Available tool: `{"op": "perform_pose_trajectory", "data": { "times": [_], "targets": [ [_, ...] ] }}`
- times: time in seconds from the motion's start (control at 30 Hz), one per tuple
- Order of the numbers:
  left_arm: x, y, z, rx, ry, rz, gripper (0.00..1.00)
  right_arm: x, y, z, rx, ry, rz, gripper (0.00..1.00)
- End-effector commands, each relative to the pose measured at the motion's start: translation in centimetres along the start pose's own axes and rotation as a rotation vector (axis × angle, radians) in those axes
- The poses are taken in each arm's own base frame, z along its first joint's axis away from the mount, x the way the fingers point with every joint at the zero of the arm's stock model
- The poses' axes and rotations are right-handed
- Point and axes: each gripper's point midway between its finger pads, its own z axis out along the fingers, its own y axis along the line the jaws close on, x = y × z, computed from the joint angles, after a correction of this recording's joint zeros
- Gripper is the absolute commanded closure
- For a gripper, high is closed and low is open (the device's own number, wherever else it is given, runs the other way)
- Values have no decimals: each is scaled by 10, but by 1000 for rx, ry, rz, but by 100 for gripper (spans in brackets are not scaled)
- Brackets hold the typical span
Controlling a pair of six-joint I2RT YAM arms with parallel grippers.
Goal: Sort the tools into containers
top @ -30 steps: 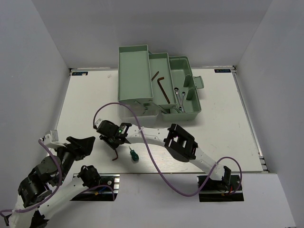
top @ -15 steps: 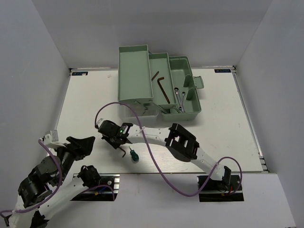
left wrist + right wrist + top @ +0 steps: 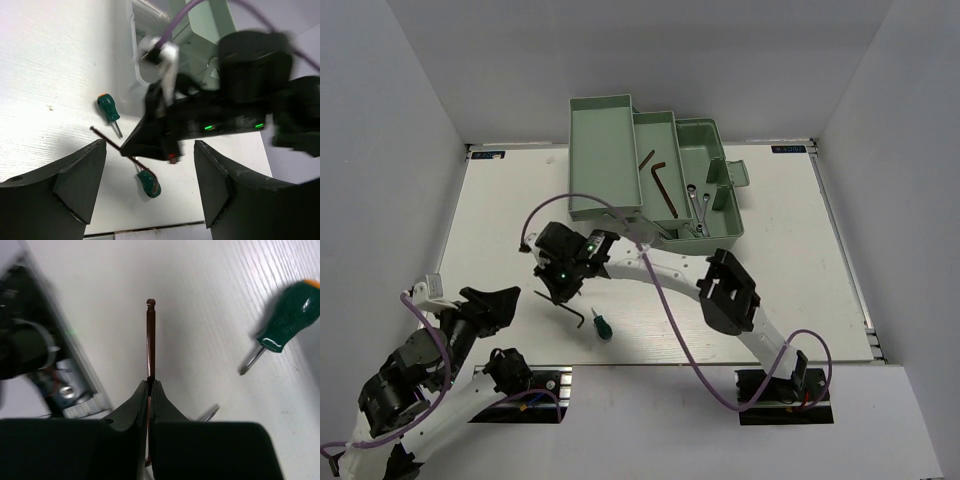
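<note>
My right gripper point(image 3: 560, 288) point(image 3: 150, 382) is shut on a thin reddish-brown hex key point(image 3: 149, 340) point(image 3: 560, 306) and holds it above the table, near the toolbox's front left. One green-handled screwdriver point(image 3: 603, 326) point(image 3: 290, 320) point(image 3: 149, 182) lies on the table beside it. A second one point(image 3: 108, 107) lies closer to the box and is hidden in the top view. The pale green toolbox point(image 3: 718, 240) stands open; its tray holds two hex keys point(image 3: 665, 188) and its base two silver wrenches point(image 3: 698, 202). My left gripper point(image 3: 505, 300) point(image 3: 150, 146) is open and empty, at the near left.
A clear plastic container stands at the toolbox's front, close to my right wrist. The right arm point(image 3: 725, 292) and its purple cable point(image 3: 665, 310) stretch across the near middle of the table. The table's near edge point(image 3: 650, 362) runs just in front of the screwdriver.
My right gripper has risen and moved away from the near edge toward the toolbox, with the hex key in it. The right elbow has swung right. The left arm has not moved.
</note>
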Motion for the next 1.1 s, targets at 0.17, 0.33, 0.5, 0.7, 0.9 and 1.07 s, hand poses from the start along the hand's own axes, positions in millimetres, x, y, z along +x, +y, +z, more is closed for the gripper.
{"op": "perform_pose_trajectory", "data": {
  "times": [0.17,0.33,0.5,0.7,0.9,1.07],
  "targets": [
    [2,-4,2,9,7,26,19,-45,15,-91,-112,-152,20,100],
    [10,-11,12,0,47,84,21,-32,-17,-135,-19,-199,-7,100],
    [61,-23,50,-119,285,279,26,6,-45,-166,57,-175,-42,100],
    [97,-41,78,-142,412,317,26,25,-65,-215,156,-235,-80,100],
    [129,-36,89,-188,490,284,24,44,-97,-249,288,-257,-97,100],
    [158,-40,94,-142,560,253,23,40,-139,-294,527,-332,-84,100]
  ]
}}
